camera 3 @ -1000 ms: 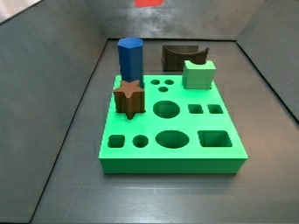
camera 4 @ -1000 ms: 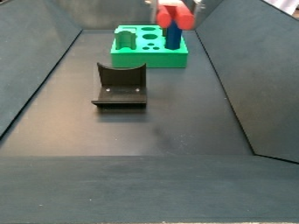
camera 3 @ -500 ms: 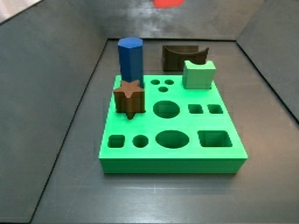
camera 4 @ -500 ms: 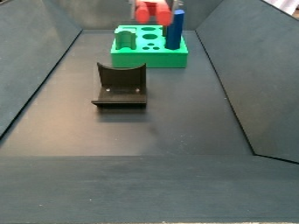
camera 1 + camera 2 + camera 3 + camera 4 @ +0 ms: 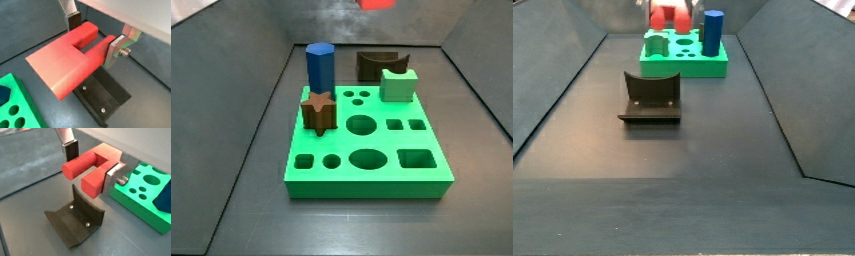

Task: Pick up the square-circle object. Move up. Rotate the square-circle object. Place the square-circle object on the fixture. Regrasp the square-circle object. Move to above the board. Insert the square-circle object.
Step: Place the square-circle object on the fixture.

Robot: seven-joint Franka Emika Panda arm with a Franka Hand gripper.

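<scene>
Square-circle object [image 5: 67,62] sits clamped between the closed fingers [image 5: 112,50] of the end effector [image 5: 90,164], high above the fixture [image 5: 77,220], apparently mid-rotation, so the next move probably calls for lowering it into the fixture's notch.

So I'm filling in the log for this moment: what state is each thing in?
gripper: shut on the square-circle object, up in the air.
square-circle object: held, off the floor.
fixture: empty, on the floor.
board: several holes open.
blue prism: upright in the board.
brown star peg: seated in the board.
</scene>
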